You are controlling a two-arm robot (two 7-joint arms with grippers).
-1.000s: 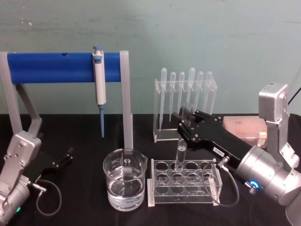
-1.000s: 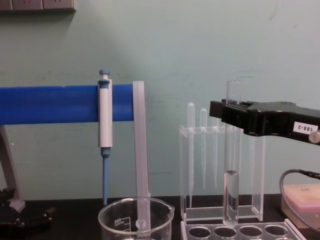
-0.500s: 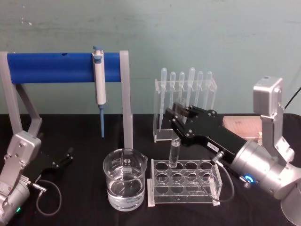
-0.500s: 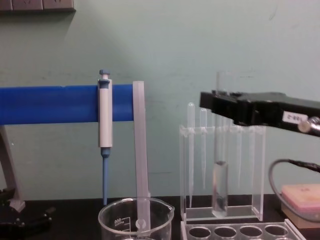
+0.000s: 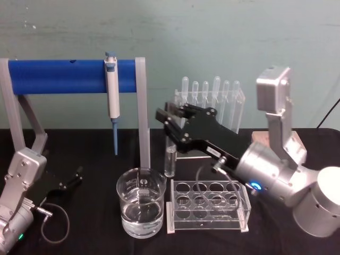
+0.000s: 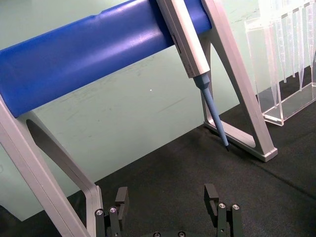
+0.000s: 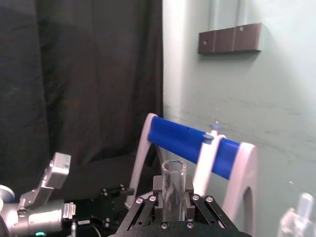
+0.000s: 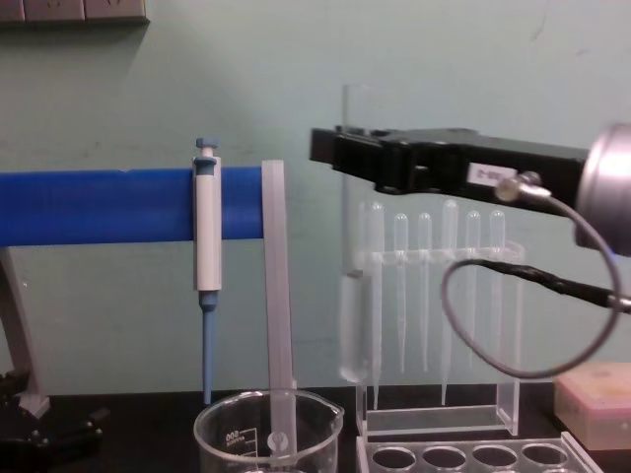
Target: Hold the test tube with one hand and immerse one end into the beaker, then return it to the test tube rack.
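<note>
The right gripper [image 5: 169, 118] is extended over the bench [image 5: 90, 154], with its jaws clamped on the upper part of the test tube [image 5: 170, 159]. The test tube hangs upright, its open rim standing above the jaws, as seen in the right wrist view [image 7: 174, 170]. In the chest view the test tube [image 8: 353, 325] has its round bottom above the level of the beaker [image 8: 268, 434] rim and just to the right of it, clear of the test tube rack [image 8: 473, 455]. In the head view the beaker [image 5: 141, 210] holds clear liquid and stands just to the left of the test tube rack [image 5: 208, 206]. The left gripper [image 6: 165, 197] rests low at the left side of the bench, jaws apart and holding nothing.
</note>
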